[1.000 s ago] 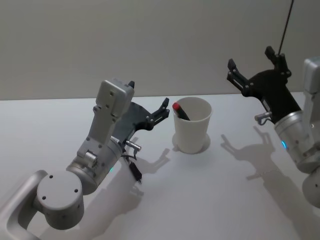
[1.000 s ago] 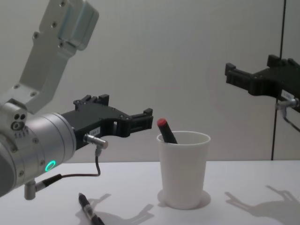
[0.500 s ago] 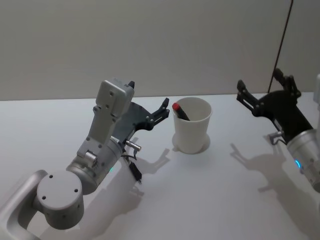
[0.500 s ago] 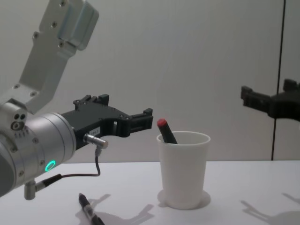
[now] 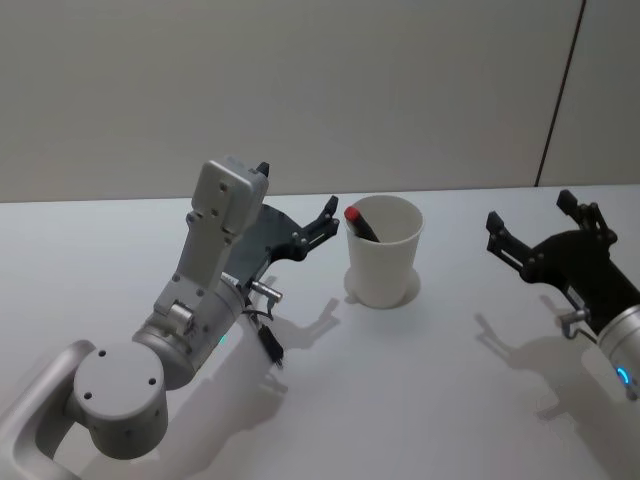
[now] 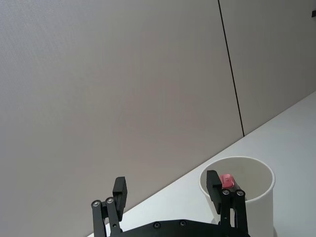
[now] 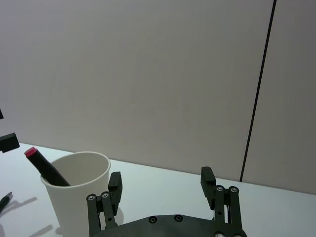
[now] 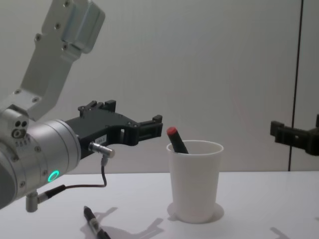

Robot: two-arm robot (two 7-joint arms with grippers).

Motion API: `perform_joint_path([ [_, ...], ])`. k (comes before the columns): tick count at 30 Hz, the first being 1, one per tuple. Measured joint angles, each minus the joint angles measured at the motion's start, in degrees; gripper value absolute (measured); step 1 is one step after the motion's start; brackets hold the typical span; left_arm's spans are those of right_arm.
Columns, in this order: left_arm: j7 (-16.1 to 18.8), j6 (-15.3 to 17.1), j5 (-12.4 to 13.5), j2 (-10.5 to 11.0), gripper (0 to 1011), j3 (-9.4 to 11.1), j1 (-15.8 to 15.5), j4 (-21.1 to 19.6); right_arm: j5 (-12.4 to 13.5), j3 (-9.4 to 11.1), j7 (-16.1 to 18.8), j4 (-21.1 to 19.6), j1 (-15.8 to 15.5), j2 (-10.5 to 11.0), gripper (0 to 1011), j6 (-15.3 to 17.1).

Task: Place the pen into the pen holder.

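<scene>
The pen (image 5: 361, 224) leans inside the cup (image 5: 384, 265), with the left gripper (image 5: 297, 188) spread wide and empty just beside its rim and the right gripper (image 5: 530, 210), equally wide, well apart.

Left gripper (image 5: 296, 190) jaws apart, arm bent, reaching forward; right gripper (image 5: 531, 212) jaws apart, low at right
</scene>
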Motion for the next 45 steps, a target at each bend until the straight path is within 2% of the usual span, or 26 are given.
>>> perform_joint_path([
  [4, 0.0, 0.0, 0.0, 0.0, 1001, 0.0, 0.0, 0.0, 0.6, 0.0, -0.12, -0.72, -0.73, 0.58, 1001, 0.71],
  [23, -0.44, 0.09, -0.2, 0.14, 1001, -0.13, 0.16, -0.18, 0.7, 0.01, -0.13, -0.85, -0.85, 0.66, 1001, 0.81],
  [34, -0.87, 1.18, -1.44, 1.76, 1001, -0.74, 1.92, -2.79, 0.7, 0.01, -0.1, -0.85, -0.85, 0.66, 1001, 0.79],
  [45, 1.27, 3.21, -3.0, 4.14, 1001, -1.4, 4.9, -6.77, 0.69, 0.01, -0.1, -0.84, -0.85, 0.66, 1001, 0.79],
])
